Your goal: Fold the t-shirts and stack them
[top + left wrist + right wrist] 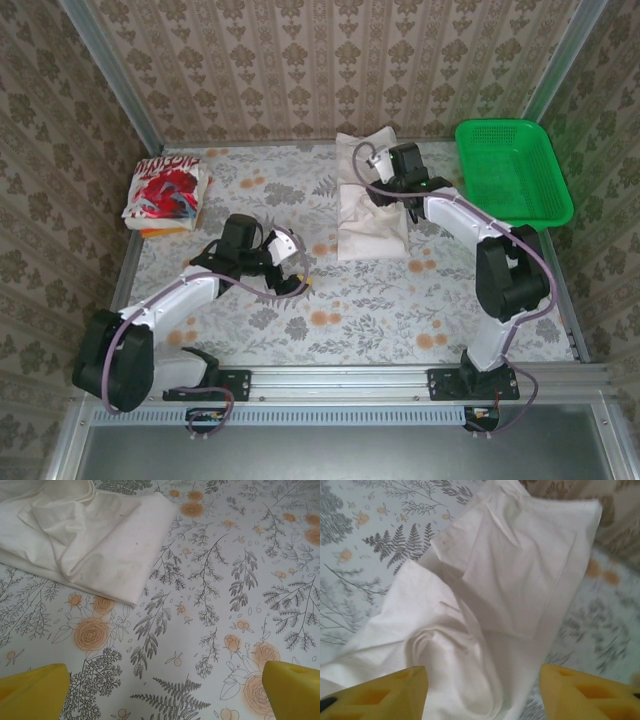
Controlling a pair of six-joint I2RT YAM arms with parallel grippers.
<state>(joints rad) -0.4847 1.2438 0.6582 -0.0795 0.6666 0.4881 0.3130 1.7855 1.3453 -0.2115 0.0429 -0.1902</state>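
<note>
Two tools are at work over the flowered table (350, 310), and both stand released. The left tool (162, 687) is spread as wide as it goes, its yellow fingers (35, 690) far apart above bare tabletop left of the middle, gripping nothing and touching nothing. The right tool (482, 690) reaches to the far edge, right of the middle. Its fingers (380, 695) stand well apart over the off-white t-shirt (372, 210), with no cloth pinched between them; whether the tips brush the fabric cannot be told. That t-shirt lies as a roughly folded, wrinkled oblong running from the far edge toward the middle of the table, with a loose rumpled fold on its upper layer and a straight hemmed edge on its right side. The printed t-shirt (165, 190), white with bold red, lies folded at the far left corner, well apart from the off-white one. One green basket (510, 170) sits at the far right corner, near the right arm's elbow. Open tabletop stretches across the middle and along the whole near edge, and also between the left tool and the off-white t-shirt's near left corner.
</note>
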